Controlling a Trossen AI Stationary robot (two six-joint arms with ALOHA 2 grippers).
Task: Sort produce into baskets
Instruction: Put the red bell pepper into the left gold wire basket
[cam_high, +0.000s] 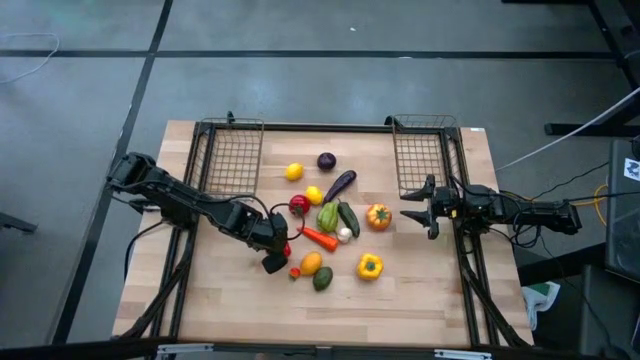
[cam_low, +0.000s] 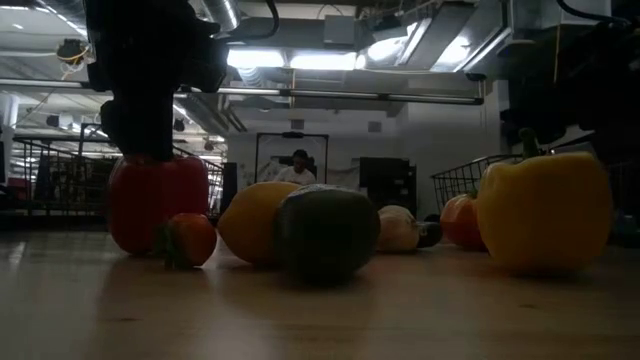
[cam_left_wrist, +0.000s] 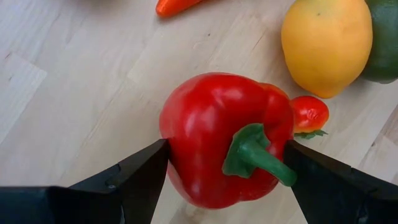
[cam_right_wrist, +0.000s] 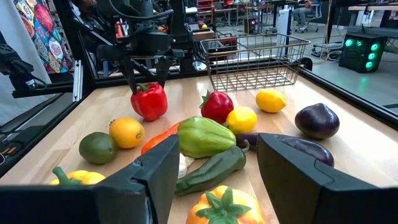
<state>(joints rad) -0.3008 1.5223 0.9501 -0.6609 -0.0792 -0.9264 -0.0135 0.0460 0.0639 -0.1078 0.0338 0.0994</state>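
Observation:
My left gripper (cam_high: 279, 251) stands over a red pepper (cam_left_wrist: 224, 137) at the near left of the produce pile and is shut on it; the pepper also shows in the right wrist view (cam_right_wrist: 149, 101) and the low view (cam_low: 155, 200). A tiny tomato (cam_left_wrist: 309, 113), a yellow lemon (cam_high: 311, 263) and an avocado (cam_high: 322, 279) lie on the table just beside it. My right gripper (cam_high: 415, 215) is open and empty, near the right wire basket's (cam_high: 425, 150) near end. The left basket (cam_high: 232, 155) stands at the far left. My left gripper pinches the red pepper between its two fingers, one on each of two opposite side walls (cam_left_wrist: 173, 146), with the green stem (cam_left_wrist: 252, 152) between them. The fingers come from above, pointing down. The pepper stands upright with its bottom (cam_low: 150, 245) on the table.
More produce lies mid-table: a second red pepper (cam_high: 299, 205), carrot (cam_high: 320, 239), green pepper (cam_high: 328, 216), cucumber (cam_high: 348, 218), orange pepper (cam_high: 378, 216), yellow pepper (cam_high: 369, 265), lemons (cam_high: 293, 171), eggplants (cam_high: 339, 184). A person (cam_low: 299, 168) sits in the room behind.

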